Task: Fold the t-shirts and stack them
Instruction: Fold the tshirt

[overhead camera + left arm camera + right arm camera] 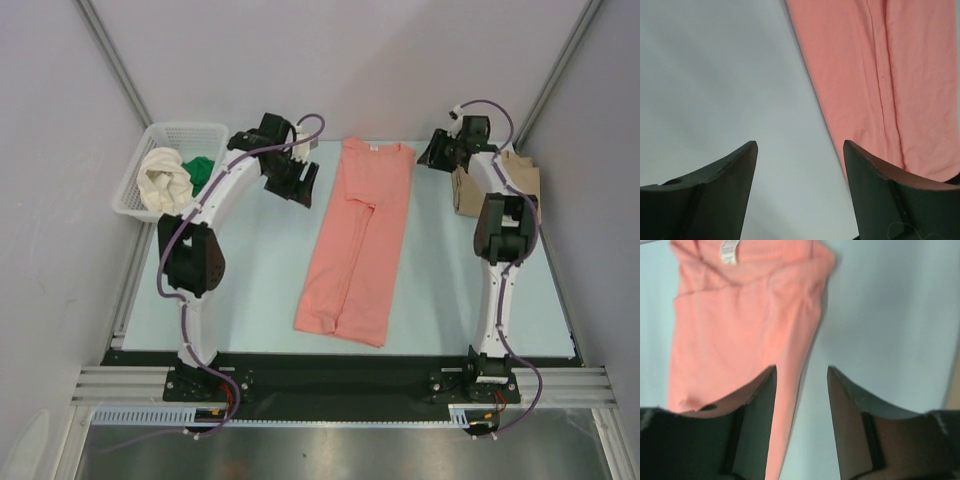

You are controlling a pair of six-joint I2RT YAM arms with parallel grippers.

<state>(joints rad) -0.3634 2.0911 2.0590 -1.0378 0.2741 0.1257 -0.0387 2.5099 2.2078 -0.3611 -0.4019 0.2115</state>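
The salmon-pink t-shirt [357, 240] lies flat in the middle of the table, folded lengthwise into a long strip, collar at the far end. It also shows in the left wrist view [890, 75] and the right wrist view [740, 315]. My left gripper [296, 183] is open and empty, just left of the strip's far part [800, 145]. My right gripper [437, 153] is open and empty, hovering just right of the shirt's collar end [801, 371]. A cream-white shirt [165, 180] and a green shirt [201, 172] lie bunched in the basket. A folded tan shirt [510, 178] lies at the far right.
The white lattice basket [152, 150] stands at the far left of the table. The pale blue table top [255, 290] lies around the pink shirt. Grey walls close in the left, far and right sides.
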